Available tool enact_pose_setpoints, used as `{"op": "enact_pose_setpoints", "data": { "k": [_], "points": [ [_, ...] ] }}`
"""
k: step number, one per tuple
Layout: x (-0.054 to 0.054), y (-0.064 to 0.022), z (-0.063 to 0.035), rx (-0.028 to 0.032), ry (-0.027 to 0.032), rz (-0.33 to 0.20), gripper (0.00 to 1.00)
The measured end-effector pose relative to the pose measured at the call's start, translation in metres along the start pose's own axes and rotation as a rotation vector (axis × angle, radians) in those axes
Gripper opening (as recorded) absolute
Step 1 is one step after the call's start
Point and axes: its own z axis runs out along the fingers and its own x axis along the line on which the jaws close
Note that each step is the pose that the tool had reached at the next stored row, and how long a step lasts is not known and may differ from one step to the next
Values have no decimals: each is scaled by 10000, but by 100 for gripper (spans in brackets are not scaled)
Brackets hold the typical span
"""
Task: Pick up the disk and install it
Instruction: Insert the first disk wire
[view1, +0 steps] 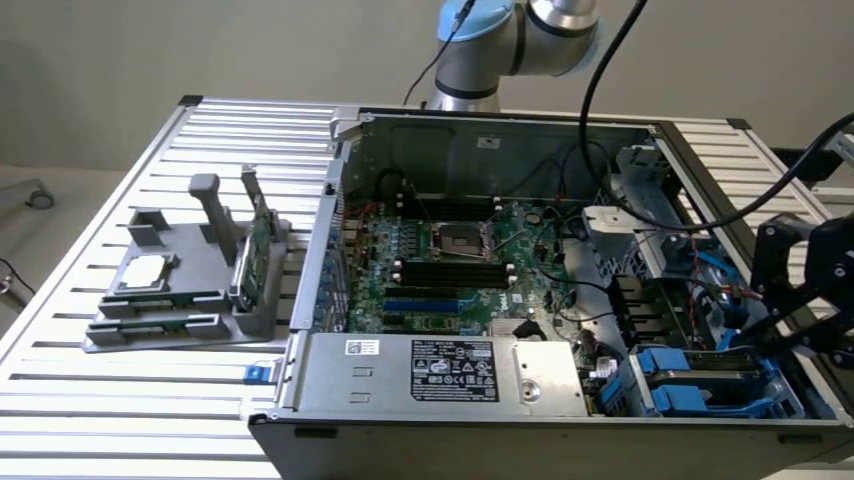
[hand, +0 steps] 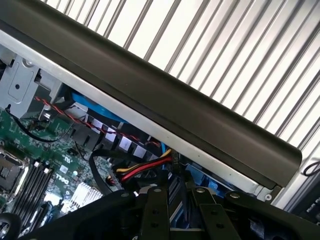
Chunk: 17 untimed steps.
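The end effector (view1: 787, 325) is hovering over the drive-bay corner of the open computer case (view1: 507, 440), which is sitting on the slatted worktop (view1: 160, 410). The end effector is mostly closed. The disk (view1: 703, 368) is lying in that same corner of the case, blue carrier frame showing, just beneath the end effector.

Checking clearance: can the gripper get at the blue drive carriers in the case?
Probably yes: the gripper hangs just above the blue carriers, the case is open, and the cables run beside them.
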Motion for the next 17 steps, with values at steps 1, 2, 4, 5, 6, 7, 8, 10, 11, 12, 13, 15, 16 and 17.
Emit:
{"op": "enact_pose_setpoints", "data": {
  "k": [1,2,4,5,6,7,8,10,11,12,13,15,16,17],
  "points": [
    [-1,0,3,21,-28,3,24],
    [-1,0,5,41,-54,6,24],
    [-1,1,11,76,-95,11,24],
    [3,3,14,86,-100,12,24],
    [6,6,17,98,-96,14,24],
    [11,9,20,118,-83,14,24],
    [18,13,22,138,-72,17,24],
    [38,23,24,174,-52,21,24],
    [51,30,26,182,-48,22,24],
    [64,37,27,184,-46,23,24],
    [76,44,29,186,-45,23,24],
    [95,55,31,186,-44,22,24],
    [98,59,31,187,-44,23,24],
    [98,63,32,188,-44,20,24]
  ]
}}
